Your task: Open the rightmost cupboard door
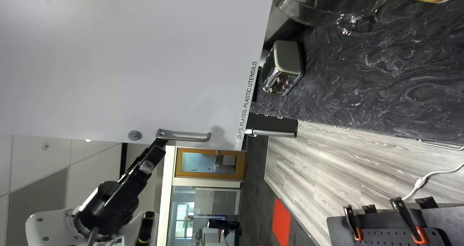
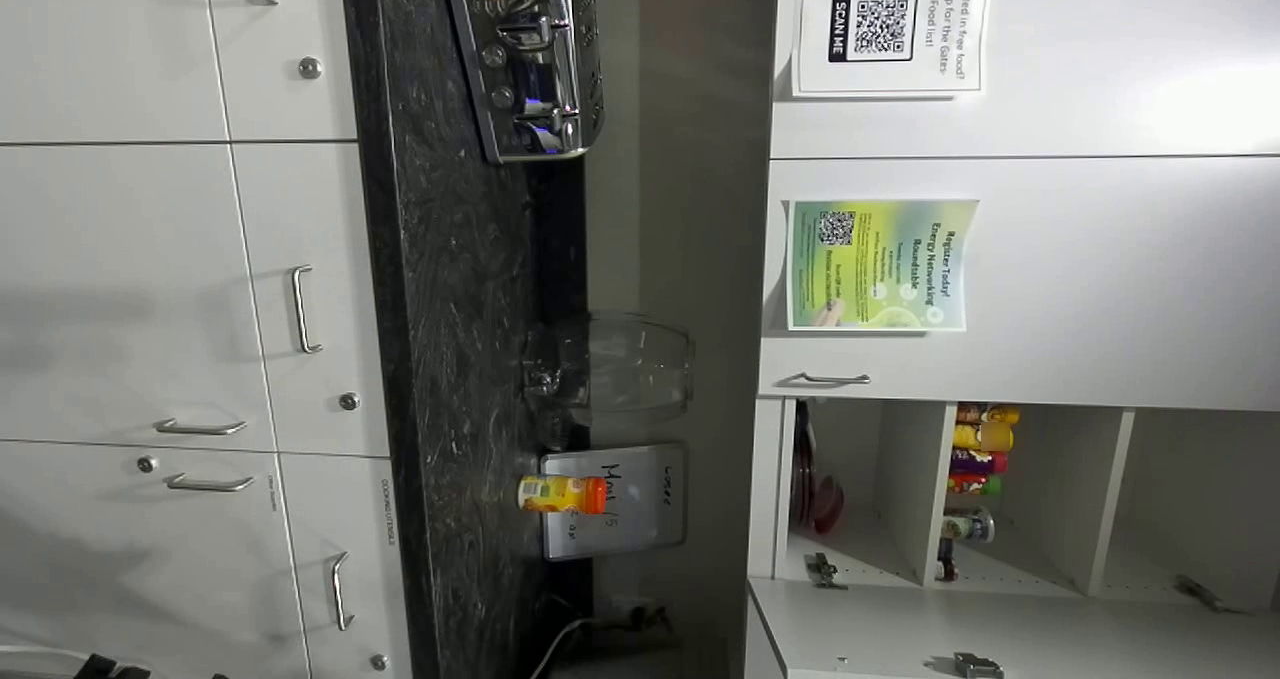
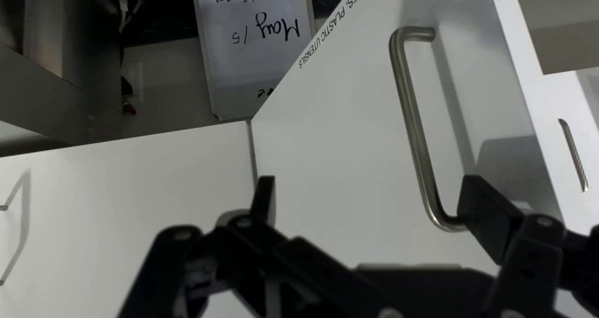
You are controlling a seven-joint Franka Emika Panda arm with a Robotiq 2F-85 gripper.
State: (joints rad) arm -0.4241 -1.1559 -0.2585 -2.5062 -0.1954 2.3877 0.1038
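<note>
Wrist view: a Robotiq gripper, its black fingers spread wide, is at the rightmost cupboard door, a flat white panel that stands swung outward. The silver bar handle shows between the fingers, one end hidden by the finger at the right of the view; whether the two touch cannot be told. Next to the panel, across a thin seam, is a neighboring white door; past them, a whiteboard reads "May 15" and "8:12 am," upside down from this angle.

In an exterior view, the Franka Panda arm extends to the panel, gripper tip beside the handle end nearer a small round lock; lettering along the door's border reads "CUPS, PLATES, PLASTIC UTENSILS." In both exterior views, a chrome toaster with cream sides stands on the dark marbled countertop.

In an exterior view, the door's inner face borders exposed shelves holding reddish dishware and colorful containers. On the countertop stand a clear glass vessel and a yellow jar with an orange lid, the jar just in front of the whiteboard. A green flyer headed "Register Today!" hangs on a closed upper cupboard beside the shelves, a "SCAN ME" notice on the next.
</note>
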